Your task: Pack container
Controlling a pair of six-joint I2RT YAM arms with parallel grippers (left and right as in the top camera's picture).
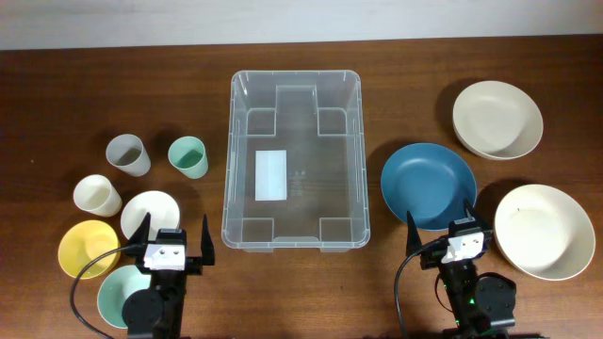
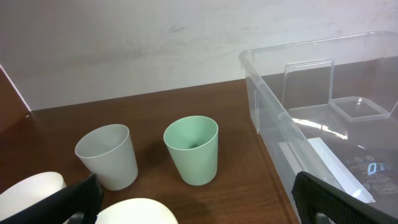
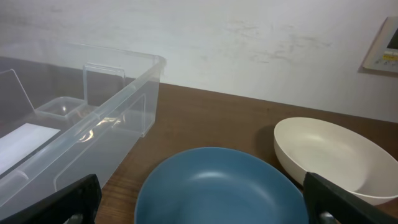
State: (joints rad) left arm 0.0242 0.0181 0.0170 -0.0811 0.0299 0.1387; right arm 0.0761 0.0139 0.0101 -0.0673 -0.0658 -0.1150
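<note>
The container (image 1: pixel 294 77), a large clear bin with a white label on its bottom, stands empty in the middle of the table; its wall (image 2: pixel 273 118) shows in the left wrist view and its corner (image 3: pixel 134 81) in the right wrist view. My left gripper (image 1: pixel 175 233) (image 2: pixel 200 204) is open near the front edge, left of the bin, holding nothing. My right gripper (image 1: pixel 441 222) (image 3: pixel 202 204) is open too, just in front of a blue plate (image 1: pixel 429 184) (image 3: pixel 217 186).
Left of the bin stand a grey cup (image 1: pixel 126 154) (image 2: pixel 109 155), green cup (image 1: pixel 188 156) (image 2: pixel 193 149), cream cup (image 1: pixel 97 195), white bowl (image 1: pixel 149 215), yellow bowl (image 1: pixel 87 247) and mint bowl (image 1: pixel 118 294). Two cream bowls (image 1: pixel 497 119) (image 1: pixel 544 231) sit at the right.
</note>
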